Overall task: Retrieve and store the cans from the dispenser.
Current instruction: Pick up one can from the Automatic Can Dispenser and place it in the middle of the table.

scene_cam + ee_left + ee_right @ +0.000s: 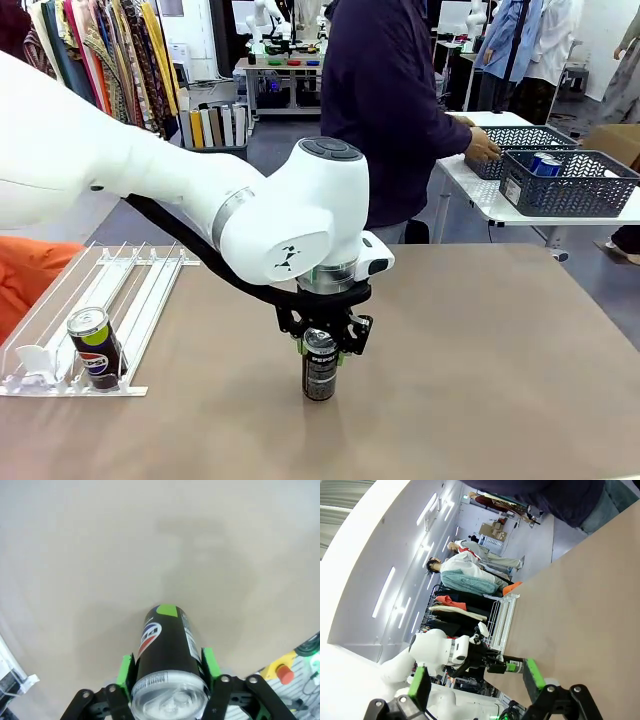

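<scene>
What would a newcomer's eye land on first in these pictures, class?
A black Pepsi can stands upright in the middle of the table, the left pincer straddling it from above. At its left edge, a second can leans in the white dispenser. Beyond, a person reaches to grey mesh baskets.

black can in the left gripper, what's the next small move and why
Probably open the left gripper a little, then lift straight up. The black can stands upright on the table with the green pads against its sides near the top, so any sideways pull could tip it.
</scene>
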Motion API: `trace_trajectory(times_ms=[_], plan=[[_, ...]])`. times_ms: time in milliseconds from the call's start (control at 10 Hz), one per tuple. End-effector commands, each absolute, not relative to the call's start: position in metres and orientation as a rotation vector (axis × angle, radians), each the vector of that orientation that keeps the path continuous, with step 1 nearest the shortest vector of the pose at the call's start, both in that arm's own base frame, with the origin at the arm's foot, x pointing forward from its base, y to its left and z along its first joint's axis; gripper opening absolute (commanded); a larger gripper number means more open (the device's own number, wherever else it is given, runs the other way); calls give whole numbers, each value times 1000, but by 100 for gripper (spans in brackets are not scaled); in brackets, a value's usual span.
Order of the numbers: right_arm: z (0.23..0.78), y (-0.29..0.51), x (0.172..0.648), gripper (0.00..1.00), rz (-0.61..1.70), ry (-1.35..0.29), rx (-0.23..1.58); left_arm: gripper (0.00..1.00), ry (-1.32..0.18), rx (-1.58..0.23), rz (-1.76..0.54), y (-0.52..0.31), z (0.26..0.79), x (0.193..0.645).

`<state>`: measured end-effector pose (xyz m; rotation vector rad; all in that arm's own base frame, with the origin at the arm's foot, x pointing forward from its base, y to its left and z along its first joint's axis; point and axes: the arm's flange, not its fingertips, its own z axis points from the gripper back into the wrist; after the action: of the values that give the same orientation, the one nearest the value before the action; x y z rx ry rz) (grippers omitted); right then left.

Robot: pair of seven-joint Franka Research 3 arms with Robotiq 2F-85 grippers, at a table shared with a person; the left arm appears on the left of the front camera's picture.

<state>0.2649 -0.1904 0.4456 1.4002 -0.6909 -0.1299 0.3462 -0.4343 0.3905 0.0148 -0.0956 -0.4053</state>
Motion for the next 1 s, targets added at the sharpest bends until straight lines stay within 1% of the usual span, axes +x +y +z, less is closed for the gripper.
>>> trace_trajectory(times_ms=[0, 100, 200, 300, 400, 500, 600, 700, 800, 900], plan=[[451, -190, 268, 100, -133, -715, 1421, 100, -104, -19, -400, -424, 407, 348], [451, -190, 268, 100, -133, -715, 1421, 100, -90, -60, -405, -412, 425, 344], [451, -190, 268, 100, -133, -715, 1421, 100, -141, -91, -411, -390, 464, 330], [451, -190, 268, 100, -133, -715, 1421, 100, -191, -111, -402, -347, 513, 312], [451, -190, 268, 100, -133, -715, 1421, 100, -161, -172, -410, -296, 547, 298], [451, -190, 268, 100, -133, -715, 1421, 100, -137, -250, -388, -241, 568, 288], [451, -190, 268, 100, -133, -715, 1421, 100, -109, -374, -390, -178, 580, 279], [451, -190, 268, 100, -133, -715, 1421, 100, -164, -401, -237, -135, 585, 277], [451, -190, 268, 100, -133, -715, 1421, 100, -183, -565, -225, -82, 586, 275], [451, -190, 268, 100, -133, -715, 1421, 100, -201, -688, -188, -42, 580, 276]])
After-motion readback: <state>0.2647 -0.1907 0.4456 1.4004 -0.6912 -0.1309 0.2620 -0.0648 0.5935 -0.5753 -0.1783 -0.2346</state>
